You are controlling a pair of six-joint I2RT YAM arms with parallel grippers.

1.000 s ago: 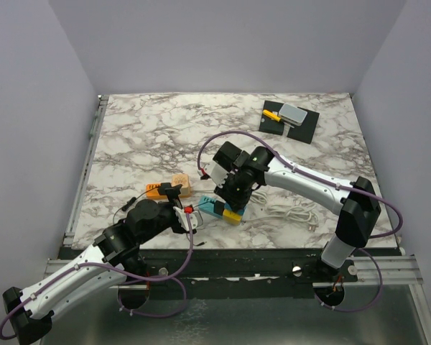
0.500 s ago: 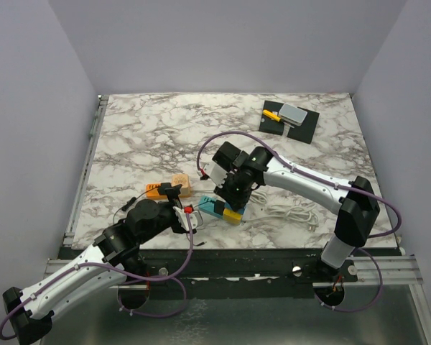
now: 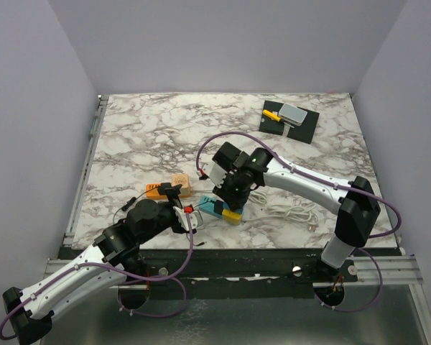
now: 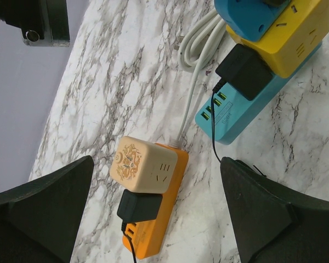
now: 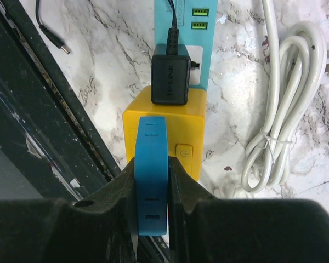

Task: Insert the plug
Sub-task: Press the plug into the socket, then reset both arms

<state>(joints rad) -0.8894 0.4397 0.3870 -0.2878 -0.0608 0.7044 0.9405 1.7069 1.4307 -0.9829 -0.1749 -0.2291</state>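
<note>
Marble-patterned table point(image 3: 144, 136) carries everything, with both arms reaching in from its near edge. Nearest, on the left side, the left gripper point(image 3: 185, 214) hovers well above the surface with its fingers point(image 4: 44, 213) spread wide apart and nothing between them. A loose black cord end point(image 5: 49, 33) lies on the marble close to the table's front rim.

Just right of that gripper lies a teal power strip point(image 4: 238, 118). A black adapter point(image 5: 170, 79) is plugged into it, and a yellow cube socket point(image 5: 189, 118) sits on the strip right beside the adapter, touching it. The right gripper point(image 5: 152, 167) points down over this cube, its fingers pressed together on a blue plug point(image 5: 151, 137). The plug stands upright against the cube's top face; its prongs are hidden, so it may be seated or only resting there. A coiled white cable point(image 5: 288, 109) lies on the marble just to the right of the strip.

Slightly farther back and to the left lies an orange power strip point(image 4: 162, 219), with a cream cube socket point(image 4: 145, 164) and a small black charger point(image 4: 140, 207) plugged in side by side.

Well apart, near the far right corner, a black mat point(image 3: 305, 128) holds a grey box point(image 3: 294, 113) and a small yellow piece point(image 3: 272, 113).
</note>
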